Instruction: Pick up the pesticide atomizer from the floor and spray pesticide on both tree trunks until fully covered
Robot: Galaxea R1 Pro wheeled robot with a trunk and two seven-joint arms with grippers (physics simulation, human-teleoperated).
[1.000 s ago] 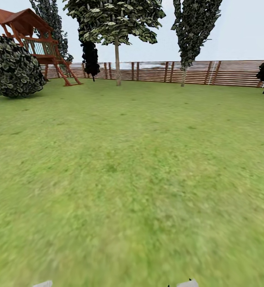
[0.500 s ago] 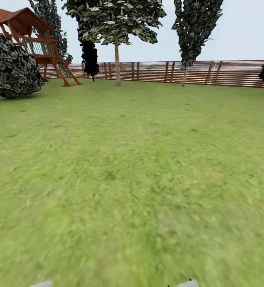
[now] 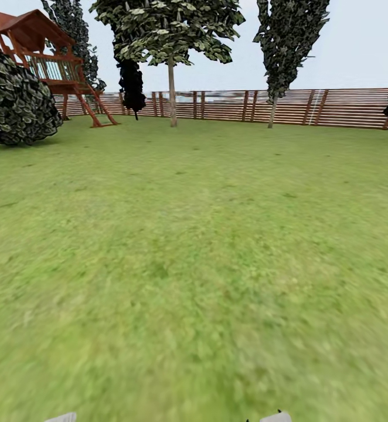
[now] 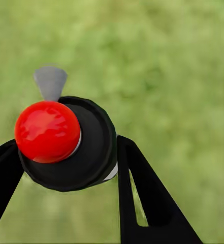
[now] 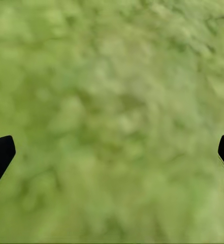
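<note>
Left pincer (image 4: 66,168): clamped around the bottle (image 4: 66,145), centre-left of frame.
Right pincer (image 5: 112,152): spread wide over the lawn (image 5: 112,91).
Tree (image 3: 172,88): upper middle, by the fence (image 3: 334,107).

Pesticide atomizer (image 4: 66,145) body hidden beneath its red top.

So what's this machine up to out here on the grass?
A two-armed robot is out on a lawn. Its left pincer is clamped on a small dark spray bottle with a red top, while the right pincer hangs open over the grass, holding nothing. Ahead, near the wooden fence, stands a pale-trunked tree it is meant to spray. It is far from the tree, so no spraying yet.
</note>
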